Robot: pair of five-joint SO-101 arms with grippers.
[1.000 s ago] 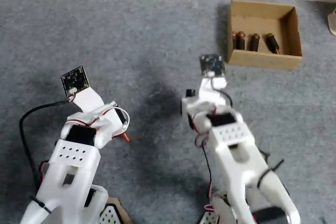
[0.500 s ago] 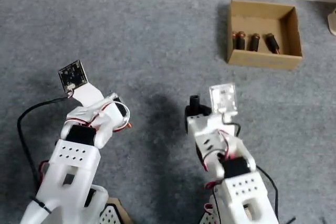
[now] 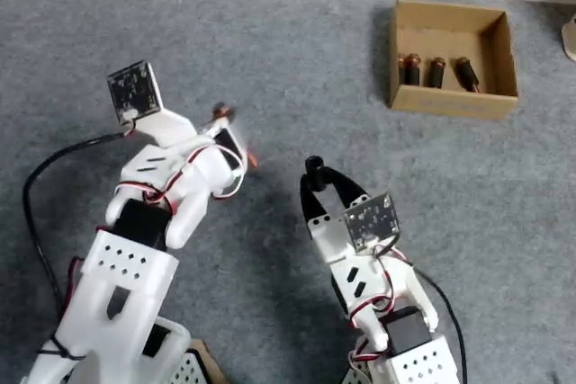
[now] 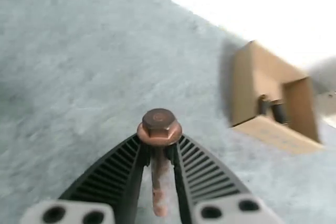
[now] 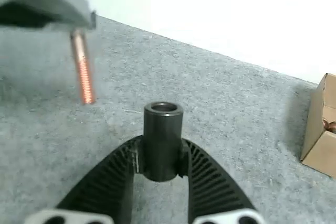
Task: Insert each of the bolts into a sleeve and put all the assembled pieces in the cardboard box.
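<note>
My left gripper [image 3: 231, 137] is shut on a copper bolt [image 3: 222, 114], held above the carpet left of centre. In the left wrist view the bolt's hex head [image 4: 159, 126] sits between the tips of the left gripper [image 4: 159, 148], its threaded shank running back between the jaws. My right gripper [image 3: 326, 188] is shut on a black sleeve [image 3: 313, 167] just right of the bolt. The sleeve [image 5: 163, 140] stands upright in the right gripper [image 5: 161, 157], open end up, with the bolt [image 5: 82, 66] hanging apart beside it. The cardboard box [image 3: 498, 35] at the back right holds four assembled pieces [image 3: 436, 70].
Grey carpet [image 3: 270, 51] covers the table. A black cable [image 3: 40, 186] loops beside the left arm. The cardboard box [image 4: 247, 90] lies ahead in the left wrist view and the cardboard box [image 5: 321, 124] shows at the edge of the right wrist view.
The left arm has swung up and to the right with the bolt. The right arm has raised the sleeve a little.
</note>
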